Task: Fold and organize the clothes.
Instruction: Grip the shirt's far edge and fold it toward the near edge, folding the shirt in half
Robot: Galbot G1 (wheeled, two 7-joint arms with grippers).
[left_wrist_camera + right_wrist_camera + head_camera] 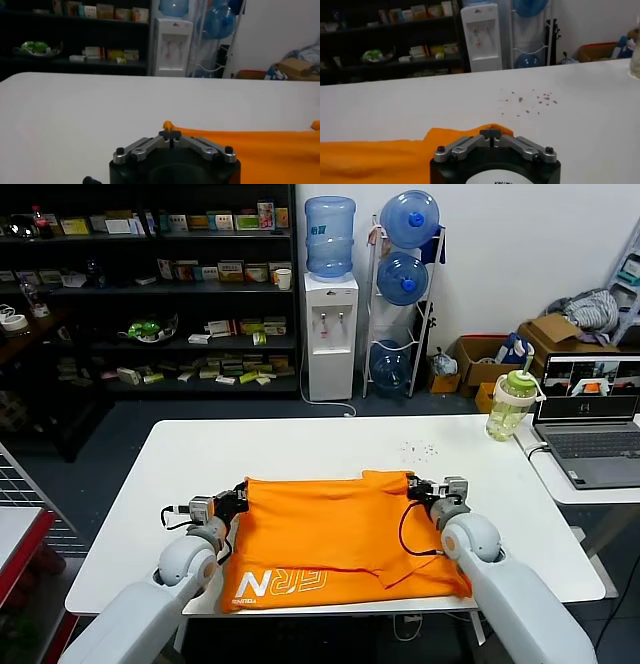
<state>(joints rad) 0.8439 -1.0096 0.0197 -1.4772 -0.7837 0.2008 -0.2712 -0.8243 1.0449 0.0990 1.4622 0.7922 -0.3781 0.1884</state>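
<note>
Matt cloth T-shirt [335, 534] (orange), smooth white table [200, 464]

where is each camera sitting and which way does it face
Head view: on the robot's head, looking down over the white table at the orange T-shirt; both arms show.
Left wrist view: behind the left tool, facing the shelves across the table, shut on the shirt's edge.
Right wrist view: behind the right tool, likewise shut on cloth.
All share the shirt and the water dispenser.

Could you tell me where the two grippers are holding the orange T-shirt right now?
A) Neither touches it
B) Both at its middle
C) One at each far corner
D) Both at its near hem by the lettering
C: the left gripper and right gripper each pinch a far corner of the orange T-shirt.
</note>
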